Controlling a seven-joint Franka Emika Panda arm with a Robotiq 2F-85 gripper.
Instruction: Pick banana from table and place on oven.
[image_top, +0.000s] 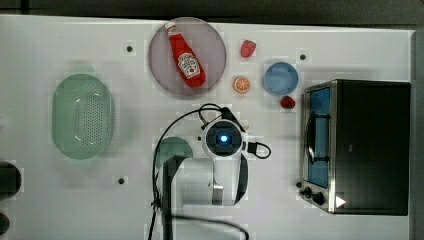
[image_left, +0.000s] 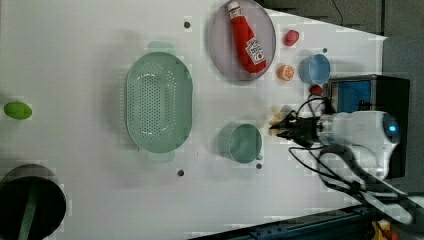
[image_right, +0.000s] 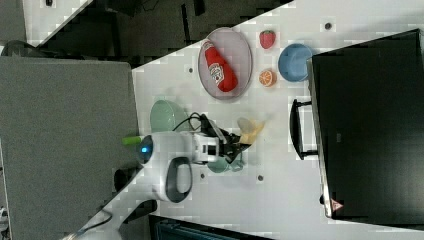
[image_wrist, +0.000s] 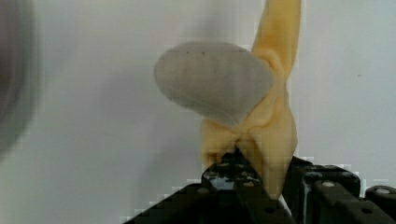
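The banana (image_wrist: 268, 126) sits pinched in the gripper (image_wrist: 243, 175), whose jaws are nearly closed on its soft peel, so the grasp looks made. In the right view it lies over the white table (image_right: 280, 165) between the mint cup (image_right: 225, 162) and the toaster oven (image_right: 370, 125), well apart from the oven's black top. Whether it has cleared the tabletop I cannot tell. Left to do: the lift, the carry across and the set-down on the oven. Its long axis runs outward from the fingertips, the free end pointing towards the oven's bar handle (image_right: 295, 129) in the right view
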